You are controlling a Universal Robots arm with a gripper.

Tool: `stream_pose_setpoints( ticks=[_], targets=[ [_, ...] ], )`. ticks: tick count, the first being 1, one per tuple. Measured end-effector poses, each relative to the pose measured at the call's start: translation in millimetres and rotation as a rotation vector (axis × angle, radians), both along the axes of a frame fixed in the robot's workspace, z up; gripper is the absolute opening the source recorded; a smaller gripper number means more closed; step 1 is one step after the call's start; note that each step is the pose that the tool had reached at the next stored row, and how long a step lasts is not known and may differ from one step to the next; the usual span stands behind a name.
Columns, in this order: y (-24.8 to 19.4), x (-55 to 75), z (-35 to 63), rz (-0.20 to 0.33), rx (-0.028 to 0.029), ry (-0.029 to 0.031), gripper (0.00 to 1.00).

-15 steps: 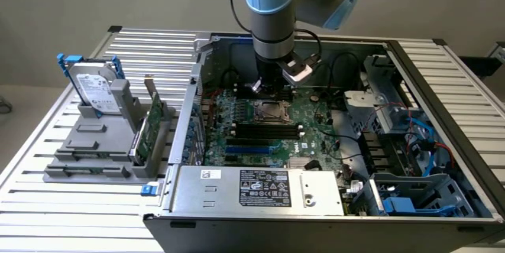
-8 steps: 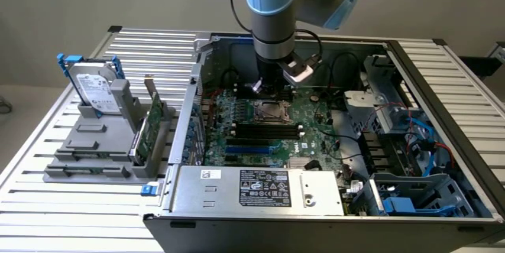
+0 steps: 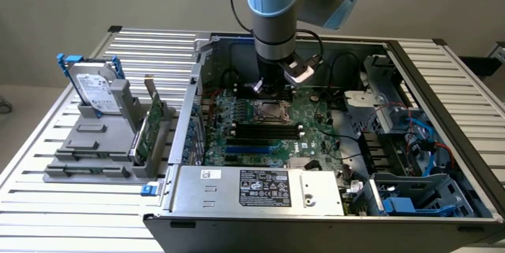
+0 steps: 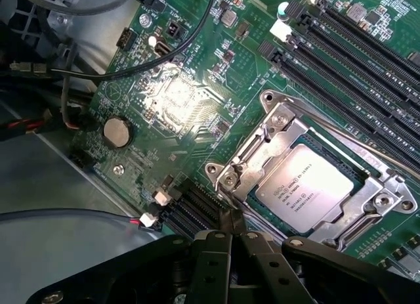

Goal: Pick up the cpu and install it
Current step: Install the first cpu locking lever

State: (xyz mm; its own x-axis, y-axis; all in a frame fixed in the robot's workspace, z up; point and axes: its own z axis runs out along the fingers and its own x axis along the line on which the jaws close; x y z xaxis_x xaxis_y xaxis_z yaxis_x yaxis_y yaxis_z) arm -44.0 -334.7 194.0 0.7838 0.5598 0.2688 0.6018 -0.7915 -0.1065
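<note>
The cpu [image 4: 305, 186], a small flat square chip with a silvery top, lies inside the metal socket frame [image 4: 282, 123] on the green motherboard. My gripper [image 4: 231, 224] is shut with nothing between its fingers, and the tips hover just beside the socket's corner, apart from the cpu. In the exterior view the arm reaches down into the open computer case, with the gripper [image 3: 270, 90] just above the far edge of the socket frame [image 3: 273, 112].
Black memory slots [image 4: 348, 48] run beside the socket. A coin battery [image 4: 118, 132] and black cables [image 4: 164, 51] lie on the board's other side. A hard drive [image 3: 94, 90] stands in a grey holder outside the case. The power supply [image 3: 261, 189] sits at the case's front.
</note>
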Motion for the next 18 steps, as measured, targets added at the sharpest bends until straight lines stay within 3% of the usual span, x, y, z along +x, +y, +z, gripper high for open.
stream_pose_setpoints(
  ticks=[3, 18],
  targets=[
    [-0.4, 0.1, -0.5, 0.001, 0.0034, 0.0, 0.11],
    [-1.7, 1.7, -1.5, 0.008, 0.0034, 0.0, 0.11]
  ],
)
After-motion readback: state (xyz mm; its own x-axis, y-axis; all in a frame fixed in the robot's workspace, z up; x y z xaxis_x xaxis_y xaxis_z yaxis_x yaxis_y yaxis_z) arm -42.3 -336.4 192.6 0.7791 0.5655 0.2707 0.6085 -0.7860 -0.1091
